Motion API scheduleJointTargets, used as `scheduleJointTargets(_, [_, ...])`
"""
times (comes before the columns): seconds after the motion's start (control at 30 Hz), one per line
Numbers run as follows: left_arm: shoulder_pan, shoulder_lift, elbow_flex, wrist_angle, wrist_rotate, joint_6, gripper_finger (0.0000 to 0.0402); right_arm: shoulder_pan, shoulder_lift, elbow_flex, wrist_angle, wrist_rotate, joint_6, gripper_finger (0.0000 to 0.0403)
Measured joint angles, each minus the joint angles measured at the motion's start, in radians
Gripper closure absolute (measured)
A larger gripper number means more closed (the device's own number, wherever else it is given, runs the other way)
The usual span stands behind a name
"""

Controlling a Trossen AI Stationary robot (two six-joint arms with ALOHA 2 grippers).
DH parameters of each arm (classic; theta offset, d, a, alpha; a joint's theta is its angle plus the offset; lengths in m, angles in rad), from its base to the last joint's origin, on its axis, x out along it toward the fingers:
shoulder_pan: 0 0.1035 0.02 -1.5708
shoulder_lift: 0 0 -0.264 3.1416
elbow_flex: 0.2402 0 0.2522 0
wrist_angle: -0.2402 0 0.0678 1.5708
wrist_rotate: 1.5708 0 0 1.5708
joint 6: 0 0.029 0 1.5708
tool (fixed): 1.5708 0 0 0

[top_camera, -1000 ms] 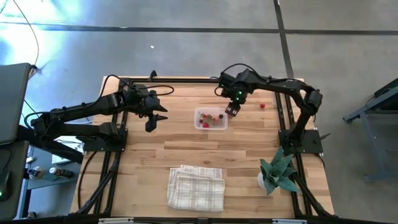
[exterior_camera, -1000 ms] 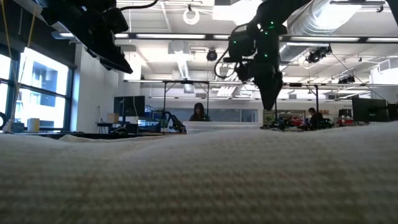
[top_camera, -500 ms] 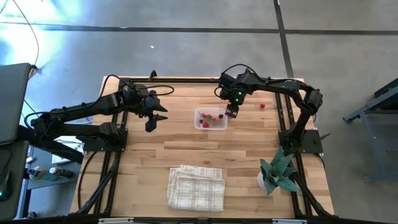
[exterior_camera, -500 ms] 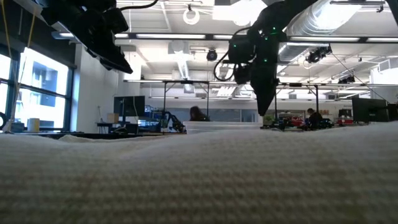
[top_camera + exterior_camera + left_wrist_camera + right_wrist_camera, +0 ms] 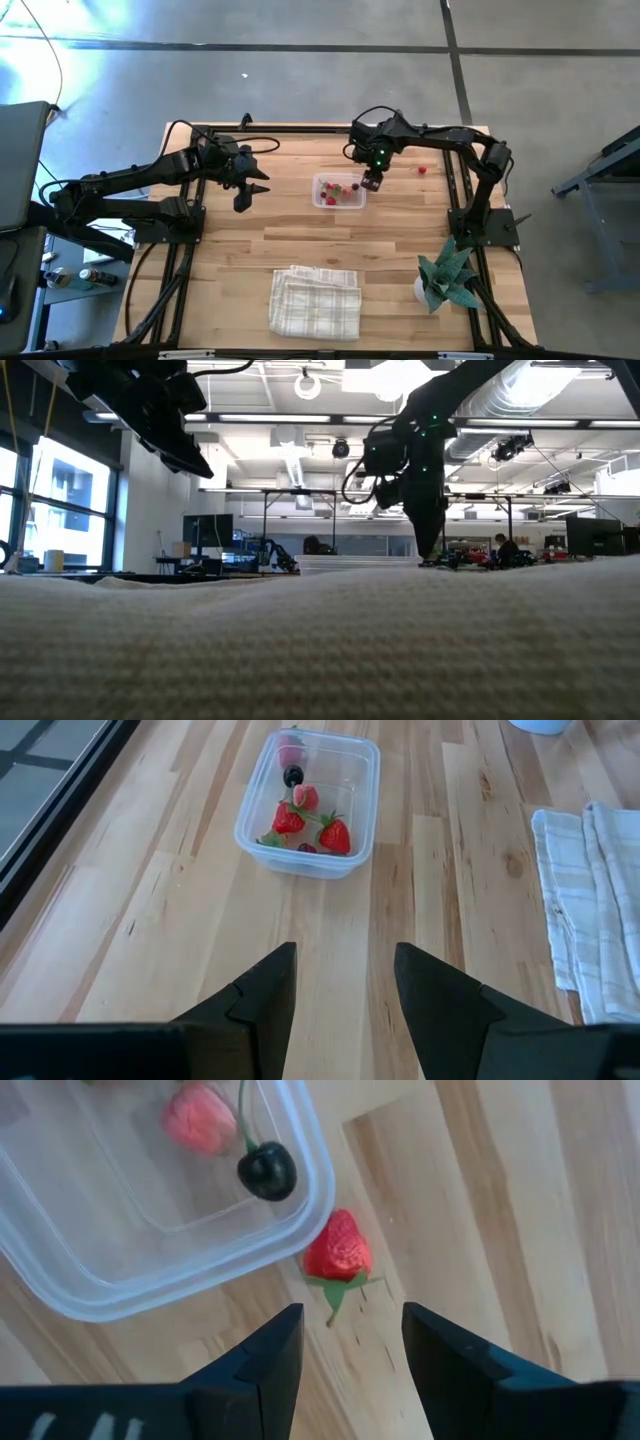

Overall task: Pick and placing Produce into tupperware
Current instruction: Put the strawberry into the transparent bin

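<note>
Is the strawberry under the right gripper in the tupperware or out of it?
Out. The strawberry lies on the wood just outside the tupperware rim, below the open right gripper.

Grey concrete floor (image 5: 300, 80); bright windows (image 5: 60, 510) (ceiling lights on).

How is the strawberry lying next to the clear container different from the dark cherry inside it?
The strawberry is red and cone-shaped with green leaves; the cherry is nearly black, round, and carries a thin stem. The strawberry lies on the bare wooden table, just outside the container, by its corner; the cherry sits inside, near that corner. The strawberry looks somewhat larger. Both are small pieces of produce, and no gripper holds either.
</note>
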Motion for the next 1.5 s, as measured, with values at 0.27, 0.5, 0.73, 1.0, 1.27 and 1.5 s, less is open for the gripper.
scheduleJointTargets(0.27, [0.000,0.000,0.000,0.000,0.000,0.000,0.0243,0.000,0.000,0.000,0.000,0.000,0.026,0.0240])
scheduleJointTargets(0.5, [0.000,0.000,0.000,0.000,0.000,0.000,0.0243,0.000,0.000,0.001,-0.012,0.000,0.046,0.0240])
scheduleJointTargets(0.73, [0.000,0.000,0.000,0.000,0.000,0.000,0.0243,0.000,0.000,0.001,-0.025,0.001,-0.044,0.0240])
scheduleJointTargets(1.0, [0.000,0.000,0.000,0.000,0.000,0.000,0.0243,0.000,-0.001,0.001,-0.020,-0.001,-0.112,0.0240])
scheduleJointTargets(1.27, [0.000,0.000,0.000,0.000,0.000,0.000,0.0243,-0.001,0.024,-0.034,0.036,-0.048,-0.135,0.0240])
scheduleJointTargets(1.5, [0.000,0.000,0.000,0.000,0.000,0.000,0.0243,-0.001,0.026,-0.122,0.106,-0.033,-0.142,0.0240])
